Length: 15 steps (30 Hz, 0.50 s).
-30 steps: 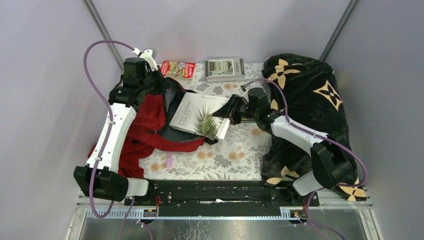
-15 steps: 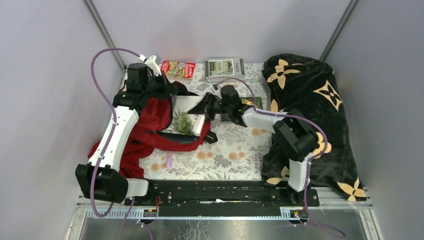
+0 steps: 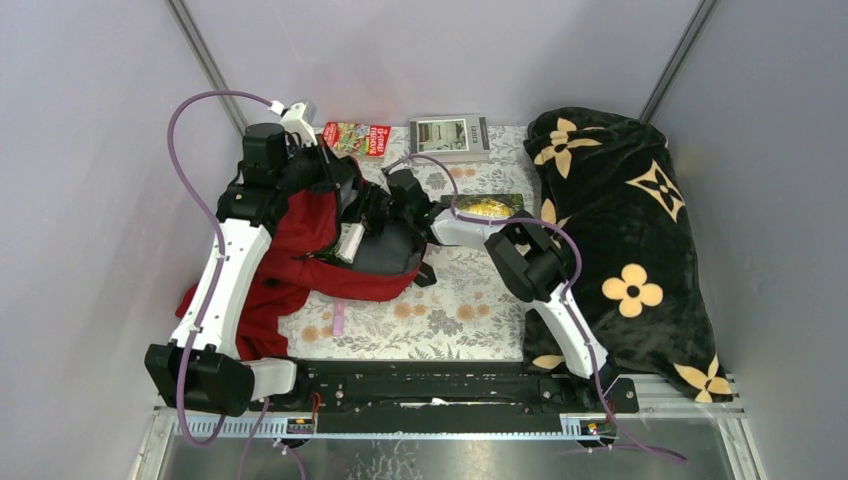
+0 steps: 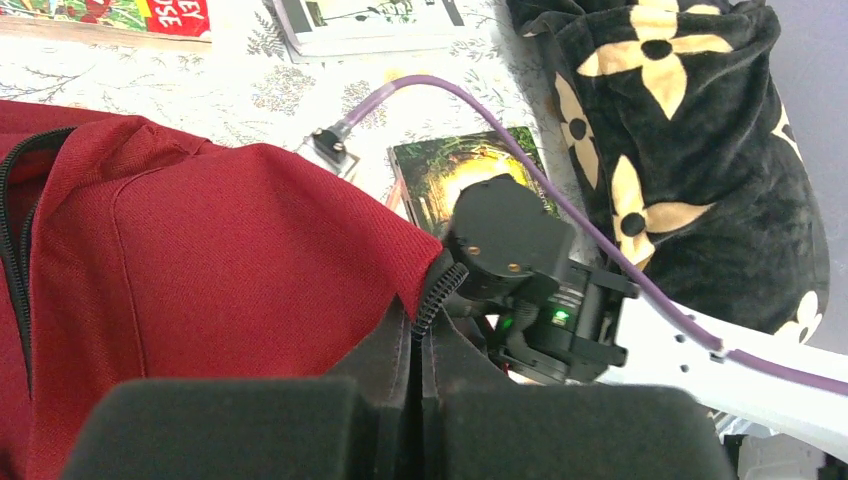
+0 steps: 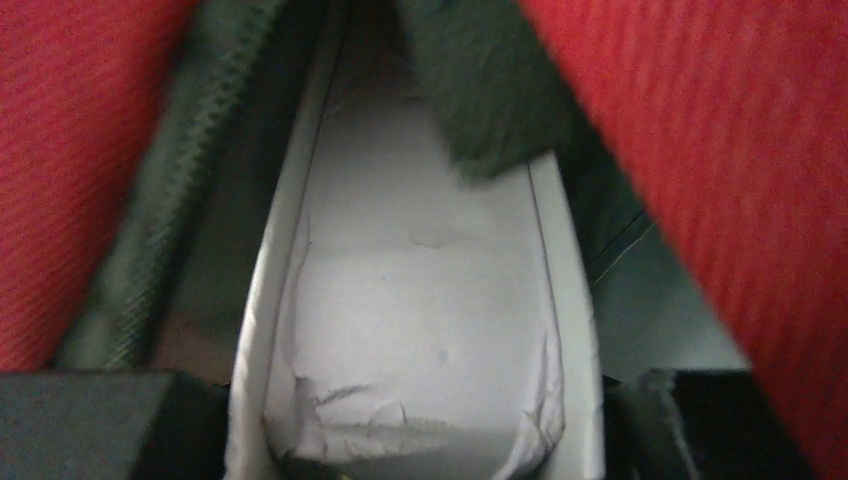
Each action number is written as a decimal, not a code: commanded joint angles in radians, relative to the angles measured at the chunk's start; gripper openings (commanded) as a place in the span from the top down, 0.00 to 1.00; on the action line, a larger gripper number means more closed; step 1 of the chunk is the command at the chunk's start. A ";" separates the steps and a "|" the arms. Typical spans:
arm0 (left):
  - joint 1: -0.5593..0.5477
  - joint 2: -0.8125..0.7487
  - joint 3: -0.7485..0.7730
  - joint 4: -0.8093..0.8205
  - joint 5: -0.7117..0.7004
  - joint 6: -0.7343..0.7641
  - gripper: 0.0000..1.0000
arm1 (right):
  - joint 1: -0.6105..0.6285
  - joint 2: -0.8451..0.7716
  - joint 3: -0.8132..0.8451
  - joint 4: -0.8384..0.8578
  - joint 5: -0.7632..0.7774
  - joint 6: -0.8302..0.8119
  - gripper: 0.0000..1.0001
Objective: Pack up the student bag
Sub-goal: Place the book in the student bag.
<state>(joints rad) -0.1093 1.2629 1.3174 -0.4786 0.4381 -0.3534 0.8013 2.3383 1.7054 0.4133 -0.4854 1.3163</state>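
The book [image 5: 420, 320] has slid inside the student bag [image 3: 308, 228], my right gripper [image 5: 420, 435] clamped on it, my left gripper [image 4: 415, 400] pinching the bag's rim.

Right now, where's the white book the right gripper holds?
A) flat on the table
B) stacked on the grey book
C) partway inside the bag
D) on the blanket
C: the right wrist view shows the book between the red walls and zipper of the bag, and from above only its white edge shows at the opening.
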 commanded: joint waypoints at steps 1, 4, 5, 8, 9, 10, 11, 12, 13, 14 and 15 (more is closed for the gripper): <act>0.005 -0.019 0.007 0.070 0.060 -0.008 1.00 | 0.015 0.058 0.114 -0.031 0.067 -0.050 0.73; 0.007 -0.021 0.005 0.061 0.052 -0.040 1.00 | 0.012 0.099 0.169 -0.097 0.038 -0.111 0.79; 0.007 -0.019 0.015 0.040 0.039 -0.043 1.00 | 0.012 0.101 0.178 -0.126 0.035 -0.144 0.79; 0.007 -0.038 0.014 0.023 0.035 -0.039 1.00 | 0.014 0.089 0.164 -0.165 0.049 -0.195 0.73; 0.007 -0.047 0.006 0.030 0.033 -0.039 1.00 | 0.015 0.092 0.169 -0.168 0.049 -0.192 0.72; 0.007 -0.054 -0.001 0.035 0.026 -0.039 1.00 | 0.015 0.098 0.175 -0.164 0.041 -0.181 0.72; 0.007 -0.058 -0.005 0.035 0.011 -0.040 1.00 | 0.018 0.108 0.180 -0.151 0.029 -0.160 0.73; 0.007 -0.058 -0.005 0.029 -0.015 -0.045 1.00 | 0.022 0.116 0.186 -0.135 0.018 -0.137 0.73; 0.007 -0.052 -0.003 0.020 -0.042 -0.048 1.00 | 0.028 0.128 0.194 -0.128 0.011 -0.117 0.73; 0.007 -0.047 -0.004 0.014 -0.053 -0.046 1.00 | 0.035 0.138 0.205 -0.124 0.007 -0.102 0.73; 0.007 -0.044 -0.010 0.014 -0.054 -0.044 1.00 | 0.040 0.149 0.223 -0.128 0.002 -0.092 0.73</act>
<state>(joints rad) -0.1089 1.2350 1.3102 -0.4908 0.4210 -0.3805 0.8120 2.4390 1.8599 0.3134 -0.4736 1.2201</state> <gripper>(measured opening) 0.034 0.421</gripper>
